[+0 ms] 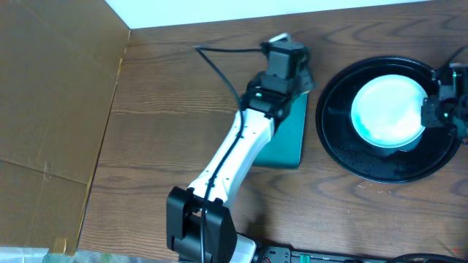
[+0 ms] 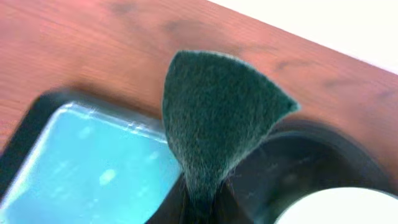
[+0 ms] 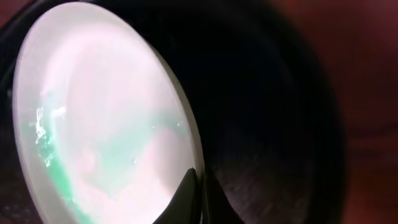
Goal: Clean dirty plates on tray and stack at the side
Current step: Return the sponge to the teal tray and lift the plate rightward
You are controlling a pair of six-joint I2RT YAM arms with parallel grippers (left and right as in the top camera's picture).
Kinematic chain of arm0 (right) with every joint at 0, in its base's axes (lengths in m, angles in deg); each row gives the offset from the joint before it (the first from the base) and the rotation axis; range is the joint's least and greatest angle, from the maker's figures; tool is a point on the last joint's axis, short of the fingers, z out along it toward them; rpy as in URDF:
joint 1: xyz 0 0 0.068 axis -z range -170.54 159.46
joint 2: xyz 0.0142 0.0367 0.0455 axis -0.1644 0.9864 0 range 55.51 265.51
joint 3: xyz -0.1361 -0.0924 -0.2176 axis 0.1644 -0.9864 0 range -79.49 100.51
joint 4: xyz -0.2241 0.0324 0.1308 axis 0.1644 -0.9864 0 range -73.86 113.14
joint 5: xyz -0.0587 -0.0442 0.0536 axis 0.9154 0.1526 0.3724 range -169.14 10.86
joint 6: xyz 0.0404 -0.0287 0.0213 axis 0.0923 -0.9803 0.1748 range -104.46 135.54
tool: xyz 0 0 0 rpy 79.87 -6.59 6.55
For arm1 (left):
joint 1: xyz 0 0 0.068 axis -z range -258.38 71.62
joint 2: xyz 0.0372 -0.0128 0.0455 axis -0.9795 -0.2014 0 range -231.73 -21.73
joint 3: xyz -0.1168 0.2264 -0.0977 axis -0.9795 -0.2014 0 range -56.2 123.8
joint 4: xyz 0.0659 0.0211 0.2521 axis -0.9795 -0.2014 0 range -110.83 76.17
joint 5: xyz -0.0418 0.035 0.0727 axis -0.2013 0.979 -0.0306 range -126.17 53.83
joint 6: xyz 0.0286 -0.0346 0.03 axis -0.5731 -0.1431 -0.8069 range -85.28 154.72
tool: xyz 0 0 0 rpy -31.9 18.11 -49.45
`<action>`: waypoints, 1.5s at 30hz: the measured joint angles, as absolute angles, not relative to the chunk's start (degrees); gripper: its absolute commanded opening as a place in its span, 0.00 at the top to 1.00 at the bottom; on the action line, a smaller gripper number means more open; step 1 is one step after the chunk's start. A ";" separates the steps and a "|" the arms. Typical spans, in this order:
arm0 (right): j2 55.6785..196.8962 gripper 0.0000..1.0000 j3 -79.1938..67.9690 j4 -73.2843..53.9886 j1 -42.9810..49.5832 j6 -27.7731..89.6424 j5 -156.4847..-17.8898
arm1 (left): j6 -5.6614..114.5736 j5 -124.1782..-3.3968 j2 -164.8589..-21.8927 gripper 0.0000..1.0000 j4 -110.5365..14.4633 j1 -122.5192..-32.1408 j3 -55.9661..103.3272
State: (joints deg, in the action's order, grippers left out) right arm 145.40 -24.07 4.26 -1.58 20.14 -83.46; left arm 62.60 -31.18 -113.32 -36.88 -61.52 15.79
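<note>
Overhead cam sits high and looks straight down at the surface [image 1: 161, 109], with the tray [image 1: 336, 139] at the right edge and the small tray [image 1: 289, 142] mid-frame. Left wrist cam is low and close, peering past a pad [image 2: 214, 118] at a corner of the small tray and the tray's rim. Right wrist cam is jammed right up against the plate [image 3: 106, 124], seen at a slant. Tray and plate show in all three.

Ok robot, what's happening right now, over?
Left hand shut on green pad, by teal tray. Right hand at rim of smeared plate, grip unclear. Plate on round black tray. Nothing seen blocking.
</note>
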 measured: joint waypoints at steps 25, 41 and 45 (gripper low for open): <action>138.73 0.99 -24.16 33.95 -27.77 -35.71 -31.11 | 61.44 -31.70 -128.42 0.58 -50.17 -71.44 15.37; 138.71 0.99 -24.18 40.74 -28.91 -54.59 -28.97 | 61.64 -31.79 -119.35 0.26 -50.08 -72.99 15.40; 138.71 0.99 -24.16 45.38 -28.91 -59.53 -28.75 | 61.70 -31.59 -110.72 0.22 -49.40 -73.04 15.72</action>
